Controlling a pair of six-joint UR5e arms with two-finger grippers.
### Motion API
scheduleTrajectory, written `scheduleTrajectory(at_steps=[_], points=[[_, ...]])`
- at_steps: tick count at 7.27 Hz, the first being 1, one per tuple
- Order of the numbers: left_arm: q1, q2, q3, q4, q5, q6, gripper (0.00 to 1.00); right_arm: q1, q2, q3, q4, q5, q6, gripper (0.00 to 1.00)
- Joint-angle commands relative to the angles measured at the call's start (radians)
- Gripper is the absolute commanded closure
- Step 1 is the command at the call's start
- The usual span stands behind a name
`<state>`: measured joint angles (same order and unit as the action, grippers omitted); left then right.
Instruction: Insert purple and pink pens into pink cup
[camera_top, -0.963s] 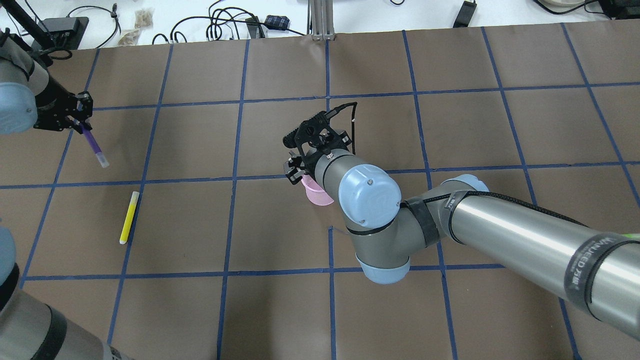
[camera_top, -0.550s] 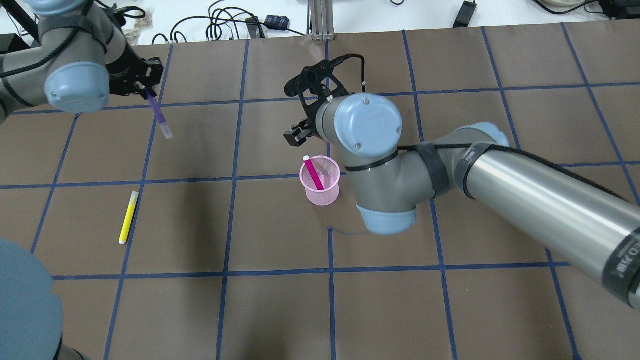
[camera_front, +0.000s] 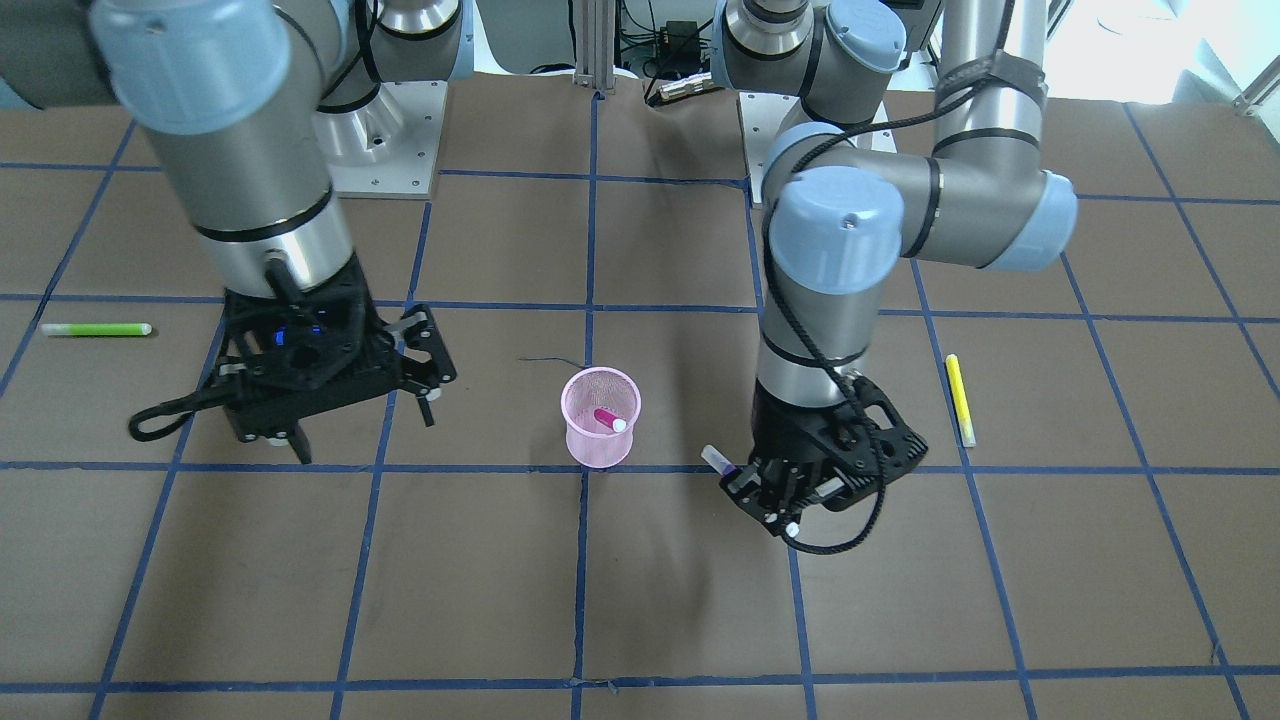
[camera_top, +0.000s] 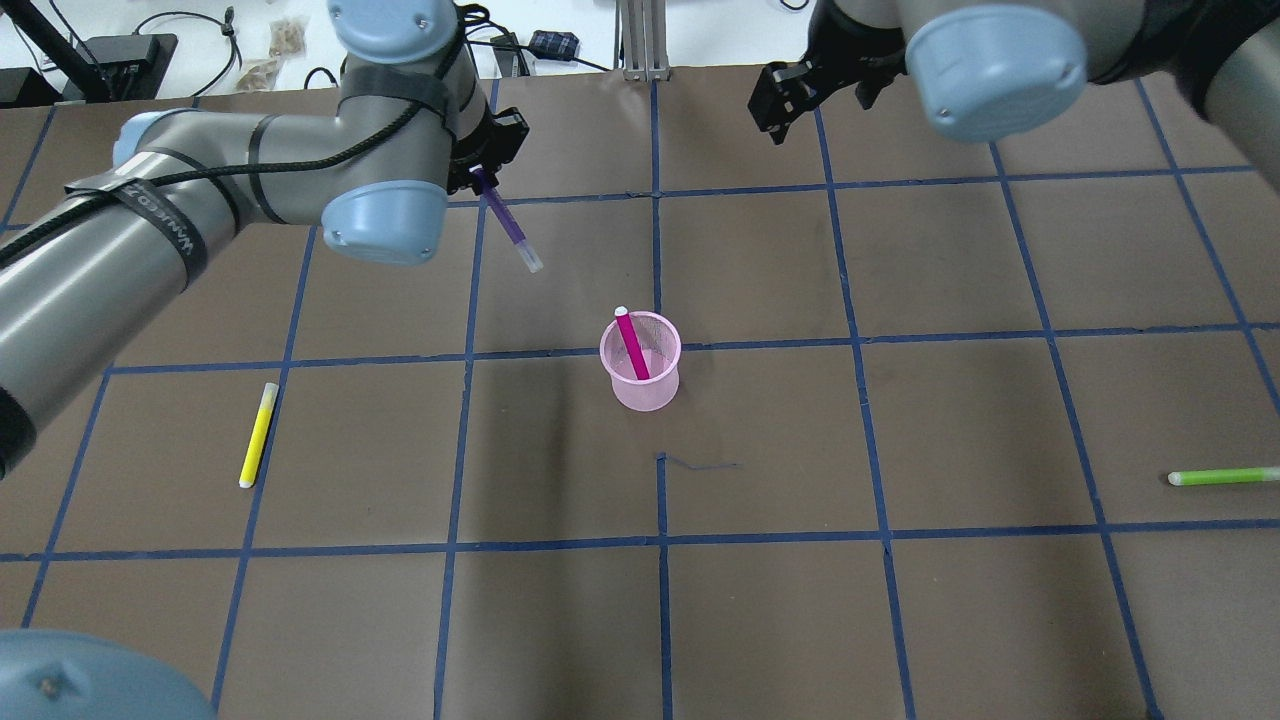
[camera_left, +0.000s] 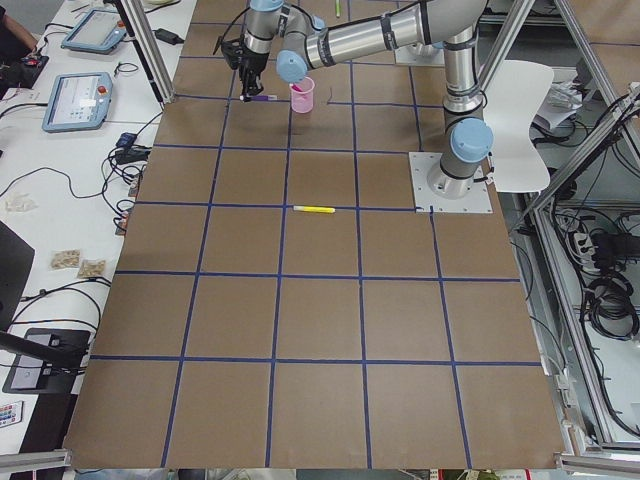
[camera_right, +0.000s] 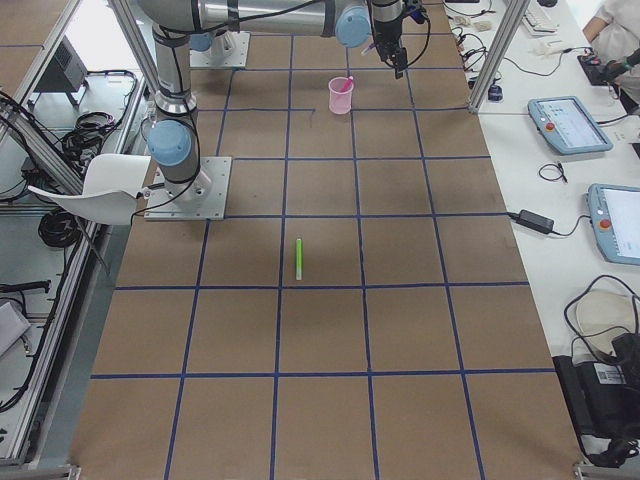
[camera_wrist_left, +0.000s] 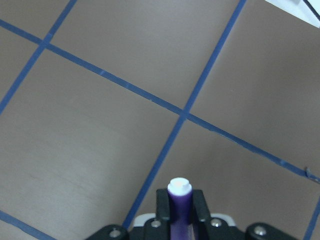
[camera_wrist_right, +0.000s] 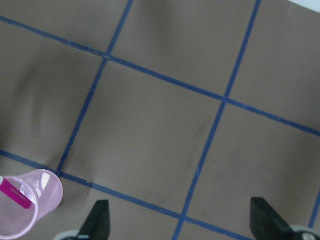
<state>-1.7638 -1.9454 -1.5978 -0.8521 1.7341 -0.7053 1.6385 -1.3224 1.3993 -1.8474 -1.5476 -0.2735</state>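
- Pink cup (camera_top: 640, 385): upright, contains the leaning pink pen (camera_top: 631, 343).
- Left gripper (camera_top: 480, 172): clamped on the purple pen (camera_top: 505, 222), overhead 11 o'clock of cup.
- Right gripper (camera_wrist_right: 182, 220): fingers spread, 1 o'clock of cup.

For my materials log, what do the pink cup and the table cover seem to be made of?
Pink cup: probably plastic, slightly glossy; its wall is see-through with fine ribbing. Table cover: likely brown paper, matte, slightly creased, with blue tape lines.
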Motion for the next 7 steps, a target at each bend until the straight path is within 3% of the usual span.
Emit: scheduleTrajectory(at_steps=[1,3,4,5,7], points=[[-0.165,0.017,-0.017,0.01,0.102,-0.161,1.0,-0.081,-0.091,-0.045,0.237,-0.009,0.011,0.0],[-0.241,0.019,-0.059,0.008,0.119,-0.329,1.0,-0.071,-0.147,-0.017,0.368,0.003,0.075,0.0],[-0.268,0.025,-0.095,0.007,0.128,-0.376,1.0,-0.043,-0.152,0.01,0.359,0.003,0.077,0.0],[-0.279,0.023,-0.132,0.008,0.212,-0.381,1.0,-0.037,-0.156,0.018,0.355,0.0,0.065,0.0],[-0.281,0.023,-0.142,0.015,0.242,-0.381,1.0,-0.037,-0.158,0.024,0.353,0.001,0.063,0.0]])
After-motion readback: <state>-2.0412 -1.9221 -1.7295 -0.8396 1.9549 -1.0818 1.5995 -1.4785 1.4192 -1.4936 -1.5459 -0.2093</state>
